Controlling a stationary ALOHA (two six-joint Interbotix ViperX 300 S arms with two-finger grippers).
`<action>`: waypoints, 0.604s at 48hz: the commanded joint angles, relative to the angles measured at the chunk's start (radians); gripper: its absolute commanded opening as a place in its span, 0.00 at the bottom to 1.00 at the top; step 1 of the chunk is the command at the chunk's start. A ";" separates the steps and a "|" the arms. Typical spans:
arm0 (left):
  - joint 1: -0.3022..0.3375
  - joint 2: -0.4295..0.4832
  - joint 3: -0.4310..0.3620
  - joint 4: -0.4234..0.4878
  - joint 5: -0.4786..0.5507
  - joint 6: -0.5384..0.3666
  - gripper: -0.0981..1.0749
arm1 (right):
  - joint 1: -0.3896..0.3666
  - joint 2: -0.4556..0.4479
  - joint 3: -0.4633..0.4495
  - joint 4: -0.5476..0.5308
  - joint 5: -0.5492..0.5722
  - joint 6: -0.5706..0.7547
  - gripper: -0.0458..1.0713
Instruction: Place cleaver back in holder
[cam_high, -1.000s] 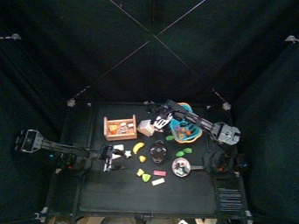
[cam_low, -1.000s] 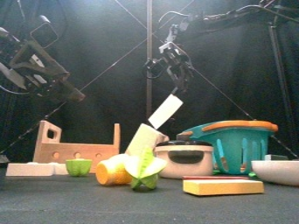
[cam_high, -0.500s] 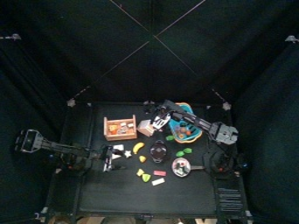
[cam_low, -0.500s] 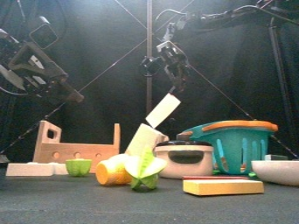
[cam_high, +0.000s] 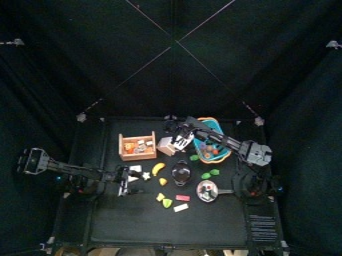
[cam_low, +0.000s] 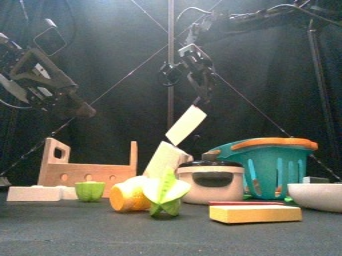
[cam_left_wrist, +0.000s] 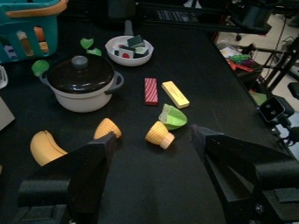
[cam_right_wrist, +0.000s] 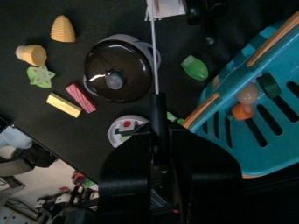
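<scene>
The cleaver (cam_low: 189, 124), a small whitish flat blade on a thin dark handle, hangs tilted in the air above the table's middle. My right gripper (cam_low: 191, 78) is shut on its handle. In the right wrist view the blade (cam_right_wrist: 163, 7) shows at the far end of the handle clamped between the jaws (cam_right_wrist: 155, 131). The holder (cam_high: 135, 146), a pale cream block, stands to the left of the right gripper (cam_high: 178, 128), and the cleaver is apart from the holder (cam_low: 80, 170). My left gripper (cam_left_wrist: 156, 153) rests wide open and empty near the table's left front.
A teal basket (cam_low: 261, 165) stands right of the middle, with a black lidded pot (cam_low: 211, 182) in front of it. Yellow and green food pieces (cam_low: 147, 192), a yellow block (cam_low: 254, 212) and a white bowl (cam_left_wrist: 131, 50) lie around the front half.
My right gripper has stayed in place with the cleaver in it. The left arm has not moved.
</scene>
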 joint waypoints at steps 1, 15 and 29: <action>0.002 0.000 -0.009 -0.002 -0.005 0.000 0.94 | 0.000 -0.020 -0.023 0.000 0.005 -0.003 0.43; 0.002 0.000 -0.009 -0.002 -0.005 0.000 0.94 | 0.000 -0.020 -0.008 0.005 0.006 -0.003 0.43; 0.002 0.000 -0.006 -0.002 -0.005 0.000 0.94 | 0.000 -0.020 0.009 -0.003 0.006 -0.005 0.43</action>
